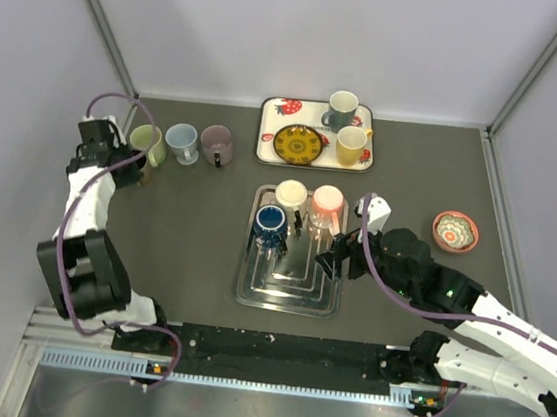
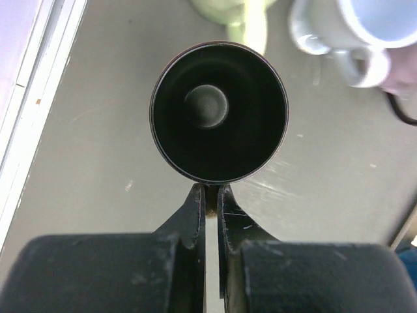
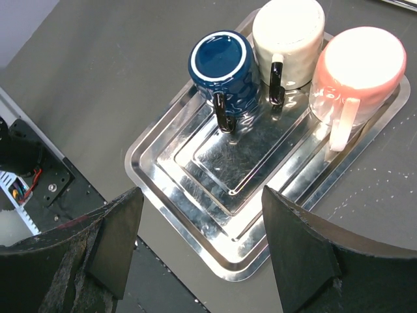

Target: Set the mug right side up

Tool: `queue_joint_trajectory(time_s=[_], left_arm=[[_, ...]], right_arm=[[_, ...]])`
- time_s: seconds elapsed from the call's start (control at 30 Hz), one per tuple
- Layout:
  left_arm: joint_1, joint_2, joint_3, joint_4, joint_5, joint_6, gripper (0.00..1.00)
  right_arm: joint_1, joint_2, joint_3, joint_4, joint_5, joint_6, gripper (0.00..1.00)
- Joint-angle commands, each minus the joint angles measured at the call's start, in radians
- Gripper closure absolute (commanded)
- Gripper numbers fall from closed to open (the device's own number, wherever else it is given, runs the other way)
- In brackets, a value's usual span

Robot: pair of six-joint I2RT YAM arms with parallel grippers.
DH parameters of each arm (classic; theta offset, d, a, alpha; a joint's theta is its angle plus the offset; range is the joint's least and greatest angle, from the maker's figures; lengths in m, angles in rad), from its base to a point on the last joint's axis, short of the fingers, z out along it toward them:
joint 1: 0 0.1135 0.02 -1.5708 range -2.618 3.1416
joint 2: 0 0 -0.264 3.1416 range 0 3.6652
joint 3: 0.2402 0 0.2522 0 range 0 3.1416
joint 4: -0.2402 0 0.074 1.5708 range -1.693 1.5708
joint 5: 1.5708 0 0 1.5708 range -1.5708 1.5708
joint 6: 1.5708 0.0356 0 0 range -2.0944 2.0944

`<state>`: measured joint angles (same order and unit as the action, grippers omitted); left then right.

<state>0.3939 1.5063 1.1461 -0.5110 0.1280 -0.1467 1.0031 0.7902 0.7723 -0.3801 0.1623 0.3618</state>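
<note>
My left gripper (image 1: 120,166) (image 2: 208,193) is shut on the handle of a dark mug (image 2: 218,117) at the far left of the table. The mug is upright with its mouth facing up. In the top view the gripper mostly hides it. My right gripper (image 1: 339,257) (image 3: 202,195) is open and empty above the near right part of a silver tray (image 1: 287,295) (image 3: 151,177). At the tray's far end stand a blue mug (image 1: 270,223) (image 3: 221,65), a cream mug (image 1: 291,195) (image 3: 288,32) and a pink mug (image 1: 327,202) (image 3: 361,59), all seemingly bottom up.
A green mug (image 1: 147,141) (image 2: 231,13), a light blue mug (image 1: 181,141) (image 2: 365,26) and a mauve mug (image 1: 216,144) stand upright beside the left gripper. A white strawberry tray (image 1: 269,145) at the back holds two mugs and a yellow plate. A small patterned bowl (image 1: 455,231) sits at the right.
</note>
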Motion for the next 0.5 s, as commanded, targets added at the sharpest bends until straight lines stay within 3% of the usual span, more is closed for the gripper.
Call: queue_joint_trajectory(time_s=[0.0,0.27,0.47], left_arm=[[-0.081,-0.23,-0.028,0.031,-0.062,-0.108,1.0],[-0.22,-0.532,-0.065,-0.07,-0.074,-0.256,1.0],[-0.389,-0.737,-0.078,-0.113,-0.021,-0.41,1.0]], right_arm=[[-0.006,-0.016,0.01,0.063,-0.012,0.015,0.27],[-0.006,0.003,0.036,0.061,-0.046,0.048,0.27],[-0.004,0.047,0.105,0.064,-0.101,0.072,0.27]])
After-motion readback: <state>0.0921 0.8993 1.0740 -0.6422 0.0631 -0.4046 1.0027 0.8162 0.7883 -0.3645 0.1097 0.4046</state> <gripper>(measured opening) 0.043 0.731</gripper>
